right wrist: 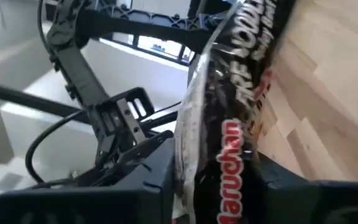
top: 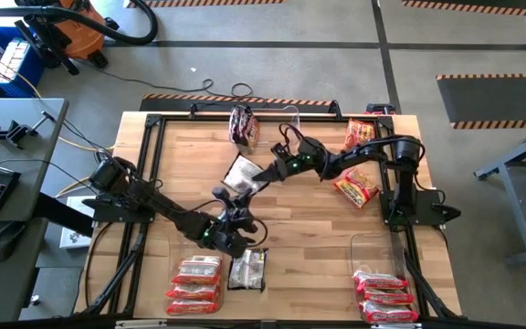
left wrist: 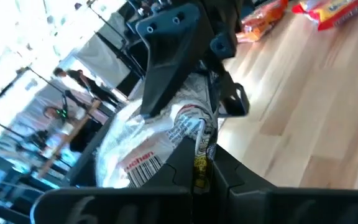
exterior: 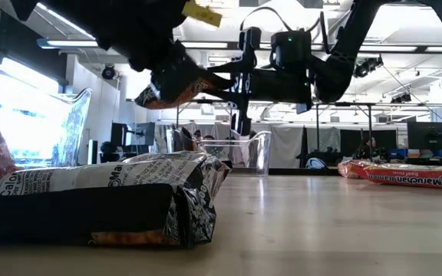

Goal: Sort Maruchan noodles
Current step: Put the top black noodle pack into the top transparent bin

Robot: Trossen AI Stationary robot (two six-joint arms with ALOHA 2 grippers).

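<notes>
A black-and-silver Maruchan packet (top: 240, 171) hangs in the air over the middle of the table, between my two grippers. My left gripper (top: 229, 203) reaches it from the near left and is shut on it. My right gripper (top: 258, 175) reaches it from the right and is closed on it as well. The left wrist view shows the packet's silver barcode face (left wrist: 145, 146). Its black face with red lettering (right wrist: 229, 124) fills the right wrist view. My left gripper (left wrist: 197, 158) pinches a crinkled edge of the packet (left wrist: 197, 140) between its two fingers, coming nearly level from the table's near left. The packet is clear of the table. My right gripper (right wrist: 216, 177) pinches the packet across its flat faces (right wrist: 229, 158), one finger (left wrist: 166, 56) on each face. It comes level from the table's right. The packet is tilted in the hold, lifted clear.
Another black-silver packet (top: 247, 270) lies flat near the front edge, beside a stack of red packets (top: 194, 281). A clear bin (top: 382, 260) at the near right holds red-white packets (top: 386, 297). Orange packets (top: 356, 187) lie at the right, and a dark one (top: 243, 124) at the far edge.
</notes>
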